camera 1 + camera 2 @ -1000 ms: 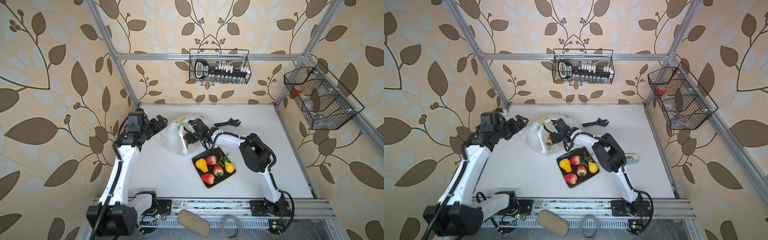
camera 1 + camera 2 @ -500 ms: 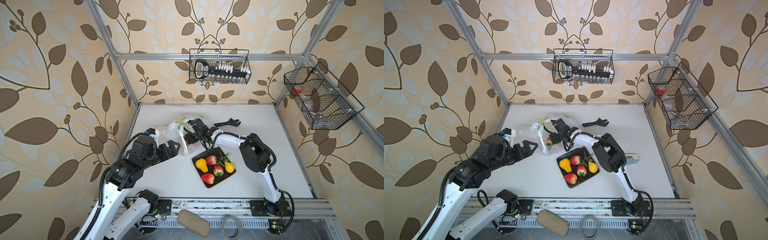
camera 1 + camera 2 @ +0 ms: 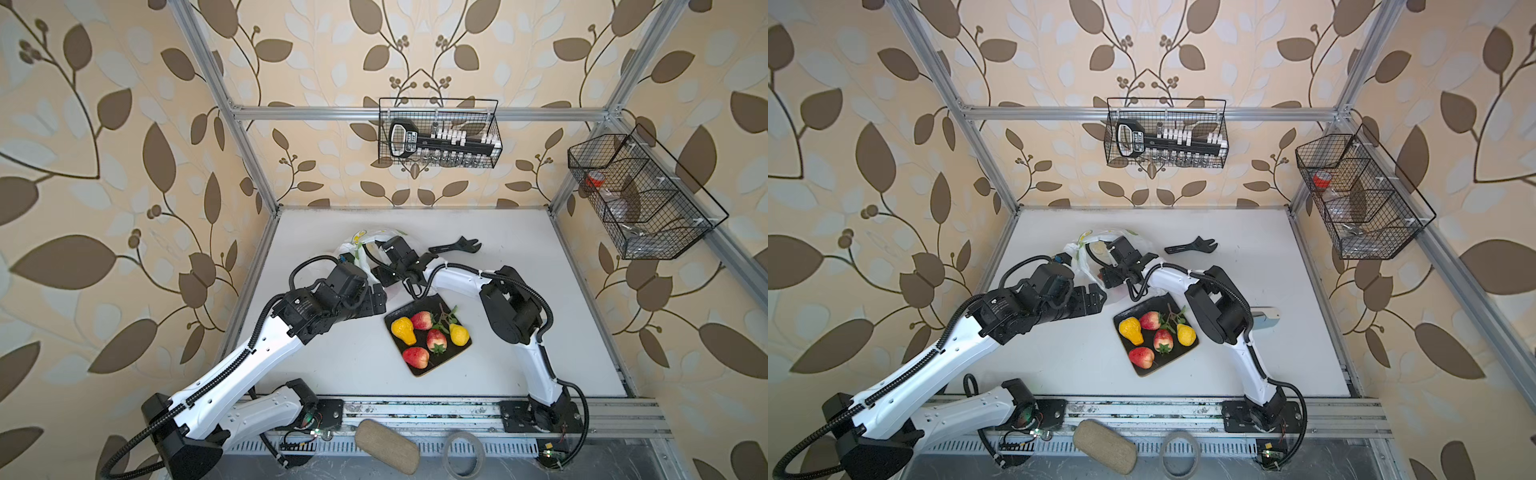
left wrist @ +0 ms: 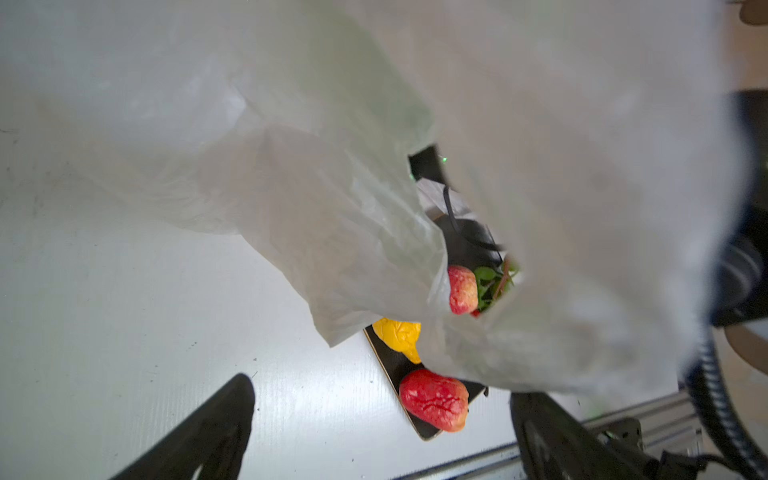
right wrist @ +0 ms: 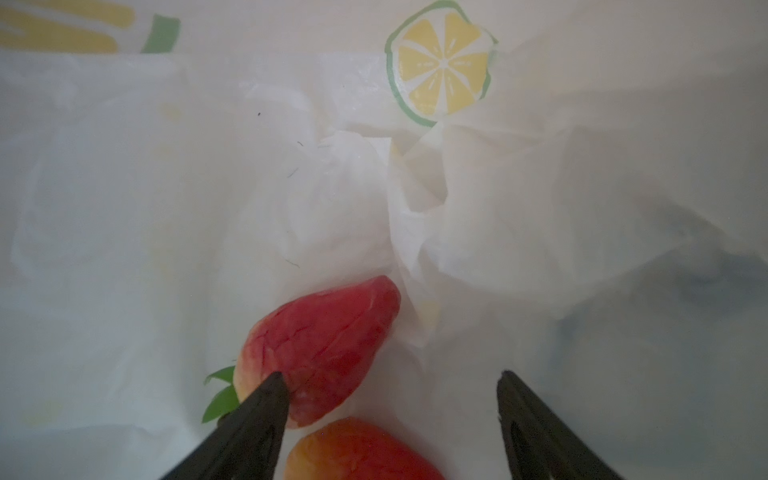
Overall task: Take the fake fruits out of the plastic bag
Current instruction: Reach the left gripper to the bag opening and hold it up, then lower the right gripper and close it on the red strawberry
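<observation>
Fingers [image 5: 249, 424] of my right gripper [image 5: 390, 374] stand spread inside the plastic bag [image 5: 166, 187], gripping nothing; one tip is just beside a red strawberry [image 5: 328, 345], and a second red fruit [image 5: 361, 453] lies between them. My left gripper [image 4: 380, 390] gapes empty, just short of the bag. Five more fake fruits [image 3: 436, 338] sit on the black tray [image 3: 451, 350] nearby.

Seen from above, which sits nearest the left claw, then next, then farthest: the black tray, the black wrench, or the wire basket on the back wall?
1. Black tray, right beside the left claw.
2. Black wrench, farther back on the table.
3. Wire basket, high on the back wall.
</observation>
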